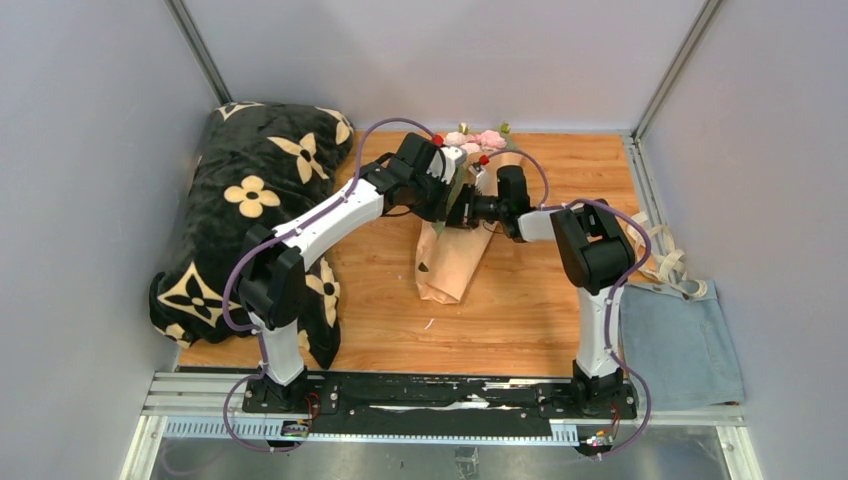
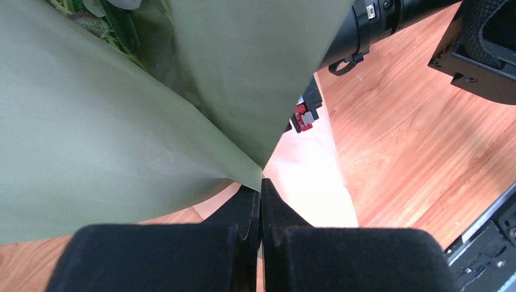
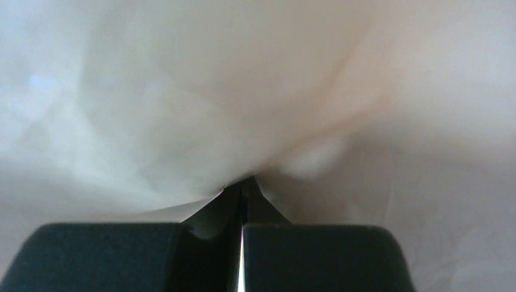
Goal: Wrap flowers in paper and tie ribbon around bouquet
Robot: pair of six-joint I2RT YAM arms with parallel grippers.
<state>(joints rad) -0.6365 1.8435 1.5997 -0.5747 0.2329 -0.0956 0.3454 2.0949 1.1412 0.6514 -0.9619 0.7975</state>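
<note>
- Paper [image 1: 452, 262] already covers the stems as a loose peach-tan roll on the wooden table [image 1: 540, 320]. It runs from between the two claws back toward the arm bases. I judge the wrap about half done, since one flap is not yet folded down.
- Left claw [image 2: 261, 182] is clenched, pinching the corner of the olive green inner fold, which rises just ahead of its tips.
- Flowers [image 1: 477, 140] show as pale pink blooms poking out of the far end of the roll, just beyond both claws. A few green leaves show inside the olive fold.
- Right claw [image 3: 243, 182] is clenched on the peach-tan face, which puckers at its tips. It sits close to the left claw across the wrap.
- Ribbon [image 1: 668, 262] lies in loose cream loops on a grey-blue cloth [image 1: 680, 340], well to the right of the right claw. Neither claw touches it, so the tying remains to be done.
</note>
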